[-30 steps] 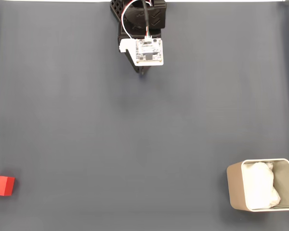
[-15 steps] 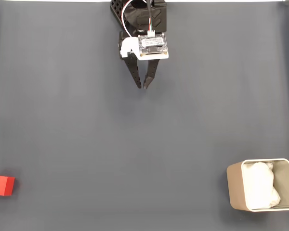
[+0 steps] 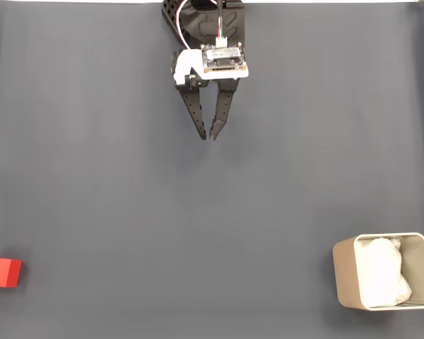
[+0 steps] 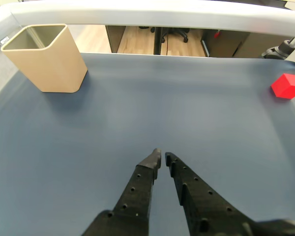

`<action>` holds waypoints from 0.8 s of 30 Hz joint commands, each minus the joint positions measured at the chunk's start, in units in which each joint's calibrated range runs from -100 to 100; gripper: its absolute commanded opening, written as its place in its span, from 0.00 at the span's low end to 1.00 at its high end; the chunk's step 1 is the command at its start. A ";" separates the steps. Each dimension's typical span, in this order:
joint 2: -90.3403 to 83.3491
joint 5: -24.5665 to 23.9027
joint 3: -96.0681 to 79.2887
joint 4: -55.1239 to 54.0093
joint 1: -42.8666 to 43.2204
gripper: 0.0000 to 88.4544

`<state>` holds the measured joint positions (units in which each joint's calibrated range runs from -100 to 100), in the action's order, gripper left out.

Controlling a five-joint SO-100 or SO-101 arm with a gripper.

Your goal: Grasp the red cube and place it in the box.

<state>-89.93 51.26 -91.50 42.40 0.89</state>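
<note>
Nothing in our pincer (image 3: pixel 207 136) yet, tips nearly touching; cube (image 3: pixel 3 272) and box (image 3: pixel 384 281) sit well apart on the worktop (image 3: pixel 212 212).

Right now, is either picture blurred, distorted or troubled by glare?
Fixed view: evenly lit, sharp, no glare; red cube cut by the left edge. Wrist view: wide-angle bend along the far table rim, slight softness, box and cube still clear.

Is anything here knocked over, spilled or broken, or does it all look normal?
Nothing stands out. The box stands upright with white lining inside, the red cube sits flat near the mat's edge, and the end effector hangs over bare mat, holding nothing.
</note>
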 commanded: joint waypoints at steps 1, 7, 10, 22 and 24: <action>3.27 -0.54 7.01 -1.34 -0.11 0.00; 9.34 -1.37 14.40 -1.34 -0.18 0.00; 12.28 -1.90 18.33 -1.42 -0.54 0.00; 25.37 -2.69 35.48 0.79 -5.15 0.00; 27.88 -2.93 39.22 2.43 -6.07 0.00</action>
<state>-64.57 48.86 -59.40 43.20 -3.71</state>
